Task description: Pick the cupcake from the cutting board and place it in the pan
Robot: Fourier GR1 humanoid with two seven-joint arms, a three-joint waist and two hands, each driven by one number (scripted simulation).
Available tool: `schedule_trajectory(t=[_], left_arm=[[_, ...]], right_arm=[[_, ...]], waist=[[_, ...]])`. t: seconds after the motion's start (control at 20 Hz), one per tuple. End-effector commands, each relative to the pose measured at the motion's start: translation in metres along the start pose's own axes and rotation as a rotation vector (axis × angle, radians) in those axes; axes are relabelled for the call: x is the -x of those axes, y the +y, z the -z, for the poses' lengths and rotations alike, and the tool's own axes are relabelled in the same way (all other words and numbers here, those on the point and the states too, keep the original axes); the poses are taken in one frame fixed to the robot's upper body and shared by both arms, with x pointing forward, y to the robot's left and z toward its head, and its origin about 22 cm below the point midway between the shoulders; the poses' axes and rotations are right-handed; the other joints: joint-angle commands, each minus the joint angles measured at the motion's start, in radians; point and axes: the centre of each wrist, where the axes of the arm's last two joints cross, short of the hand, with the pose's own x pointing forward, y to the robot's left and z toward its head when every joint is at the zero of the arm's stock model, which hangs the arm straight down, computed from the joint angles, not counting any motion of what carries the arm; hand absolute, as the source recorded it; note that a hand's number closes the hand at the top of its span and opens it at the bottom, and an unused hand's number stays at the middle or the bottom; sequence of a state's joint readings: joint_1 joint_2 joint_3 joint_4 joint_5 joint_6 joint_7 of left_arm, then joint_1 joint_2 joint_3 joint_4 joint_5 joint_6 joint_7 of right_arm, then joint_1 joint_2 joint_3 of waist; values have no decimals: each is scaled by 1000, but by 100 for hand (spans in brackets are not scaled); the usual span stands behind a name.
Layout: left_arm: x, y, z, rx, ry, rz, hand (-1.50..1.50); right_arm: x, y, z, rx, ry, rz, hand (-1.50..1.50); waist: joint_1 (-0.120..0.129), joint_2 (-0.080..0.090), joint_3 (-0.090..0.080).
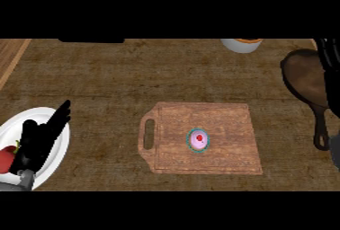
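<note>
One cupcake (198,140) sits untouched near the middle of the board (225,117), which lies mid-way across the counter (100,76). The pan (304,78) lies at the counter's right edge, well apart from the board. The left robot hand (38,137) rests released, fingers straight, over a plate (58,155) at the left edge. The right robot hand (329,67) shows only as a sliver at the right edge; I cannot tell its state. The pick looks not yet begun. The next move calls for reaching over the cupcake and closing round it.
</note>
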State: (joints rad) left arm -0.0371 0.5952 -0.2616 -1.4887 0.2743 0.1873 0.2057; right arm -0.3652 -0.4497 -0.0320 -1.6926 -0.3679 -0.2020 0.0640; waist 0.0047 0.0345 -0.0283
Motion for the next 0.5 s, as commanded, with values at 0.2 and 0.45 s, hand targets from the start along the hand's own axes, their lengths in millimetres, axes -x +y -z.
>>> schedule_trajectory(t=[0.2,0.45], left_arm=[[-57,-12,23,-54,-264,-209,0],[-50,-22,20,-90,-251,-321,0]], right_arm=[[8,69,18,-450,-57,217,150],[55,24,-35,-477,-78,-219,150]], waist=[[41,-21,29],[-16,-34,29]])
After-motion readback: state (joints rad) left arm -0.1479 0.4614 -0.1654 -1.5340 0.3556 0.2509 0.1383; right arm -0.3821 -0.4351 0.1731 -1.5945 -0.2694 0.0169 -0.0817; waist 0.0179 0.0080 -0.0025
